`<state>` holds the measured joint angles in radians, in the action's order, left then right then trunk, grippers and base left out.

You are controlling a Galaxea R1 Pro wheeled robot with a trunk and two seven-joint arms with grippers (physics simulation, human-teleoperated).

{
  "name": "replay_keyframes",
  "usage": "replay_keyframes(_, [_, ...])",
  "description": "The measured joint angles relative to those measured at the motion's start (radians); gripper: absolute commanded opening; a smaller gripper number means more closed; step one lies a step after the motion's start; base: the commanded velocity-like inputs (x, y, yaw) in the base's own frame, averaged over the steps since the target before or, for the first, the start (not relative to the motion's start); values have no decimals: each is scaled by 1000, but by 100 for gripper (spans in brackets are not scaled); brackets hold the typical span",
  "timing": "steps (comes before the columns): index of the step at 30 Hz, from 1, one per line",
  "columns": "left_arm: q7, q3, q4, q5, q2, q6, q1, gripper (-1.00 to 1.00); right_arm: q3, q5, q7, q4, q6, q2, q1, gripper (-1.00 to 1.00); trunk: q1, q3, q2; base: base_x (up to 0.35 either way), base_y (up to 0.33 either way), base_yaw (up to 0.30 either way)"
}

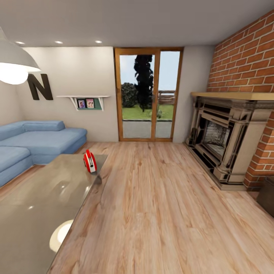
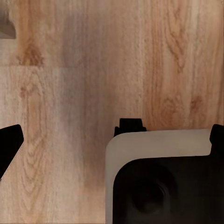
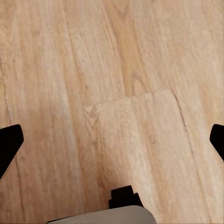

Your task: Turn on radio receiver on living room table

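The small red radio receiver (image 1: 90, 161) with white sides stands upright near the far right corner of the low glossy grey table (image 1: 34, 205), at the left in the head view. I am looking into the living room with its light wood floor (image 1: 160, 205). In the left wrist view my left gripper (image 2: 112, 140) hangs over the floor, its dark fingertips (image 2: 9, 144) far apart with nothing between them. My right gripper (image 3: 112, 142) is likewise open above bare floorboards, its fingertips (image 3: 10, 143) at the frame's edges.
A blue L-shaped sofa (image 1: 34, 142) lies behind the table at the left. A brick fireplace (image 1: 224, 137) fills the right wall, with a dark object (image 1: 266, 196) beside it. A glass door (image 1: 148, 95) is straight ahead. A white pendant lamp (image 1: 13, 64) hangs at upper left.
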<state>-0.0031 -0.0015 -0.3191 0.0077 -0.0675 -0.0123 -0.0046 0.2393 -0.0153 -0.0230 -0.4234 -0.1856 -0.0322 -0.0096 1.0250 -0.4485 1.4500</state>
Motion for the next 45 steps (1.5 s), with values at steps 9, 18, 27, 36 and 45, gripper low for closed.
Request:
replay_keyframes(9, [1, 0, 1, 0, 1, 0, 0, 100, 0, 0, 0, 0, 0, 0, 0, 100, 0, 0, 0, 329, -115, 0])
replay_keyframes(18, [1, 0, 0, 0, 1, 0, 0, 100, 0, 0, 0, 0, 0, 0, 0, 100, 0, 0, 0, 329, -138, 0])
replay_keyframes(27, [1, 0, 0, 0, 1, 0, 0, 100, 0, 0, 0, 0, 0, 0, 0, 100, 0, 0, 0, 329, -54, 0])
replay_keyframes(36, [0, 0, 0, 0, 1, 0, 0, 100, 0, 0, 0, 0, 0, 0, 0, 100, 0, 0, 0, 329, -3, 0])
replay_keyframes(45, [0, 0, 0, 0, 1, 0, 0, 100, 0, 0, 0, 0, 0, 0, 0, 100, 0, 0, 0, 329, 0, 0])
